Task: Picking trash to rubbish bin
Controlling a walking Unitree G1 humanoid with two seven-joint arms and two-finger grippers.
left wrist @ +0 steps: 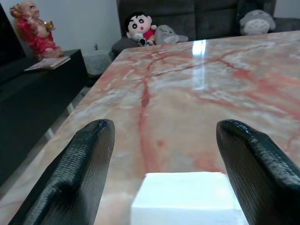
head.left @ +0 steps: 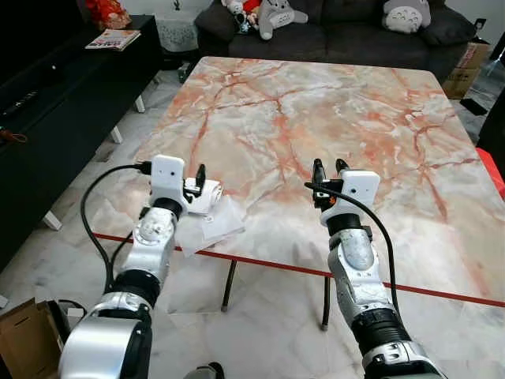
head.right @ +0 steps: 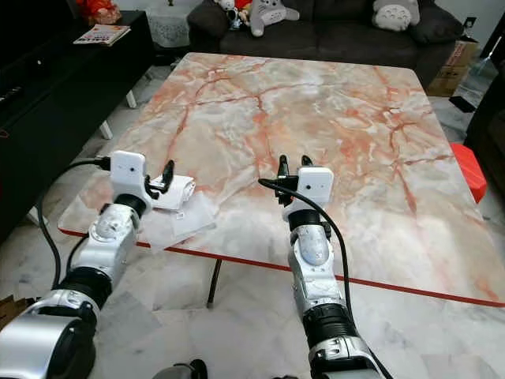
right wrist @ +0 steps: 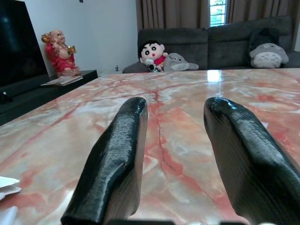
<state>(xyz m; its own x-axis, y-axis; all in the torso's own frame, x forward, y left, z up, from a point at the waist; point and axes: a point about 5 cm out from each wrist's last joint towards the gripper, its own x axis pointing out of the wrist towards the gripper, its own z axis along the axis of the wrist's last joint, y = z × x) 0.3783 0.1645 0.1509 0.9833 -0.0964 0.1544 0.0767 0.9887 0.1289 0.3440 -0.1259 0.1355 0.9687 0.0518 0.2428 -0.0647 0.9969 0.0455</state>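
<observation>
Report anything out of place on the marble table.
White folded paper and flat paper wrappers lie at the marble table's near-left edge, litter on otherwise bare stone. One sheet overhangs the red edge. The left gripper is at the folded paper, open; the right gripper hovers open.

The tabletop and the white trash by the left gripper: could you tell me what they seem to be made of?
The tabletop looks like polished marble or a marble-look slab: pink-red veins, a glossy window reflection. The white trash, between the open left gripper's fingers, looks like folded paper or card: smooth, flat-faced, straight-edged.
</observation>
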